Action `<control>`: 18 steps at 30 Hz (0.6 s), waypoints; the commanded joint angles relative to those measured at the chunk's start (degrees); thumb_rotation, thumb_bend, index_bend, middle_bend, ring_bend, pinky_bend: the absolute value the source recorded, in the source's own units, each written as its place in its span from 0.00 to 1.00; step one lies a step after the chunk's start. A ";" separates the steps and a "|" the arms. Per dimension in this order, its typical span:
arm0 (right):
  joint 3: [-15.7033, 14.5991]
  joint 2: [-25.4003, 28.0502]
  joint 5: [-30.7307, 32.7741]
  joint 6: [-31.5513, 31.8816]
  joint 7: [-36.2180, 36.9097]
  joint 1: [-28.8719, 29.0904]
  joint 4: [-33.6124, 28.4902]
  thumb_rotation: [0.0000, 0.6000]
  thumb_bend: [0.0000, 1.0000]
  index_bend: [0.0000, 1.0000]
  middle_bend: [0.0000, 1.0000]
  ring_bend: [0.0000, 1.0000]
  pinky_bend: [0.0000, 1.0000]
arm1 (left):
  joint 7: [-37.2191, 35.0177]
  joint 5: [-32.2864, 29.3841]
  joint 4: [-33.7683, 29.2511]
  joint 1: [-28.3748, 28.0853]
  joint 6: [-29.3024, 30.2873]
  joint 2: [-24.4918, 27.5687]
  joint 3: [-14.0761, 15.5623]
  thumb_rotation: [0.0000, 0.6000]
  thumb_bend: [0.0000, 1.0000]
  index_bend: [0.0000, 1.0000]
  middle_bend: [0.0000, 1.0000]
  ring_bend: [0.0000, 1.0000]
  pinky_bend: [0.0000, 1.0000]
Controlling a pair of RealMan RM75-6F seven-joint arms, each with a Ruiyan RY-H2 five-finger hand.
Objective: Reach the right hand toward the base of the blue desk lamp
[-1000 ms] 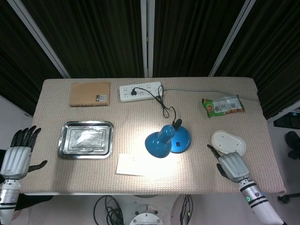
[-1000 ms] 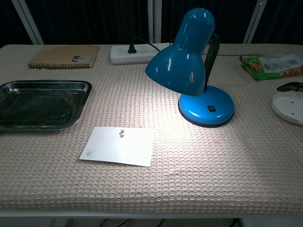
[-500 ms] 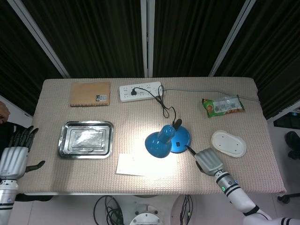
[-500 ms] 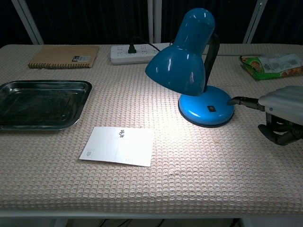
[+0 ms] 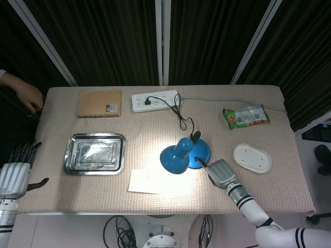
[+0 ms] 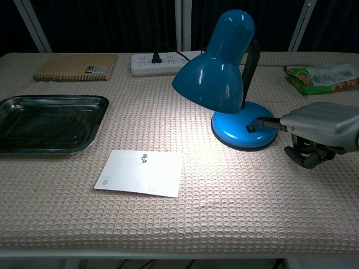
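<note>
The blue desk lamp (image 5: 176,156) (image 6: 221,61) stands lit at the table's middle, shade tilted down to the left. Its round blue base (image 6: 243,132) (image 5: 200,154) carries a small dark switch on top. My right hand (image 5: 220,173) (image 6: 318,126) lies just right of the base. One dark fingertip (image 6: 255,124) is stretched out onto the base beside the switch, and the other fingers are curled under the palm. My left hand (image 5: 14,173) hangs off the table's left edge with fingers apart and nothing in it; the chest view does not show it.
A white card (image 6: 141,172) lies in the lamp's light. A steel tray (image 5: 94,153) sits at the left, a brown notebook (image 5: 99,103) and a white power strip (image 5: 154,101) at the back. A snack packet (image 5: 246,115) and a white oval dish (image 5: 252,157) lie right.
My right hand has slid left from beside the white dish to the lamp base, its pointing fingertip now on the base. A person's hand has appeared at the far left.
</note>
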 commanded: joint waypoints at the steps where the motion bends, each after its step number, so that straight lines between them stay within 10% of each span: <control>1: -0.25 -0.68 1.95 0.12 -0.92 1.28 0.49 1.00 0.63 0.00 1.00 1.00 0.97 | -0.07 -0.24 0.19 -0.08 -0.28 -0.06 -0.01 1.00 0.04 0.01 0.00 0.00 0.00; 18: -2.48 -1.62 6.69 2.67 -1.00 4.73 0.80 1.00 0.63 0.00 1.00 0.99 0.97 | -1.18 0.06 0.62 0.09 0.05 0.10 -0.03 1.00 0.04 0.01 0.00 0.00 0.00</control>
